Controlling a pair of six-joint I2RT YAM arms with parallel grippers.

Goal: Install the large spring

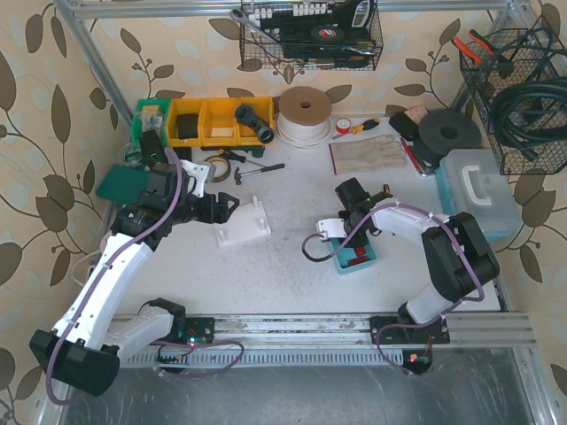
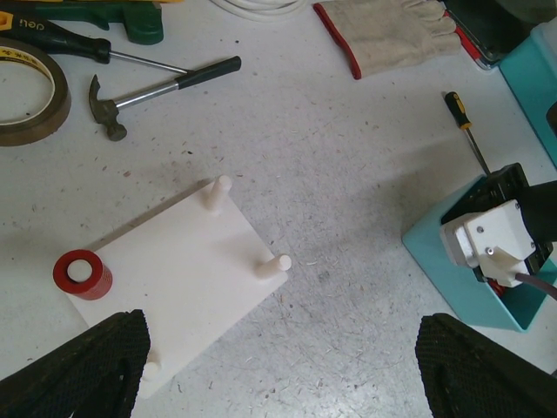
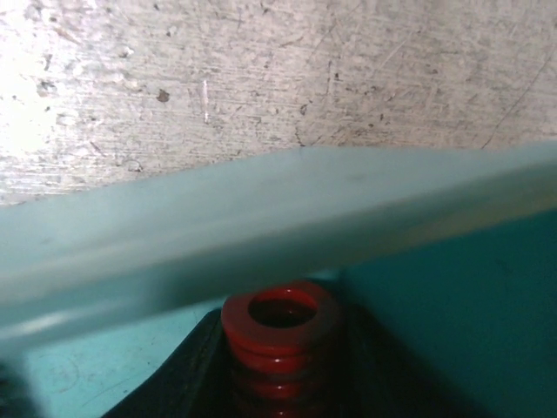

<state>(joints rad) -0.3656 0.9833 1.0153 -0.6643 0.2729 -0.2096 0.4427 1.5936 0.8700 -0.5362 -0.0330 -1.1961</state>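
The step in hand is the pick-up. The right claw [image 1: 344,248] is down inside the bin [image 1: 370,254]. Its wrist view shows its two dark fingers [image 3: 202,370] set against either side of the spring [image 3: 280,335], which stands upright in the bin just behind a wall. The claw therefore looks to be pinching the spring, but nothing shows it lifted yet. The left claw [image 2: 278,370] is spread wide and empty, hanging over the plate [image 2: 183,270] on the counter [image 2: 348,131], well apart from the bin.

The plate carries upright pegs [image 2: 271,266]. Two of them stand bare, and a red cylinder [image 2: 83,274] sits on one at a corner. The next move probably calls for a straight lift, so that the spring clears the bin wall without snagging. After that comes a carry to the plate, with the bore lined up over a bare peg before lowering. The spring should stay upright in the grip, since a tilted coil would likely catch on the peg tip.

Much is hidden:
- **Spring:** The blurred bin wall fills the middle of the right wrist view. Only the spring's top coils show, and its base is cut off at the frame edge.
- **Grip:** How firm the grip is cannot be told.
- **Top view:** The arm covers the spring, and only some red shows in the bin.
- **Fourth peg:** It is half hidden behind a left finger.
- **Target peg:** Which peg is meant for the spring cannot be told.
- **Red cylinder:** Whether it is a spring or a sleeve is hard to make out.
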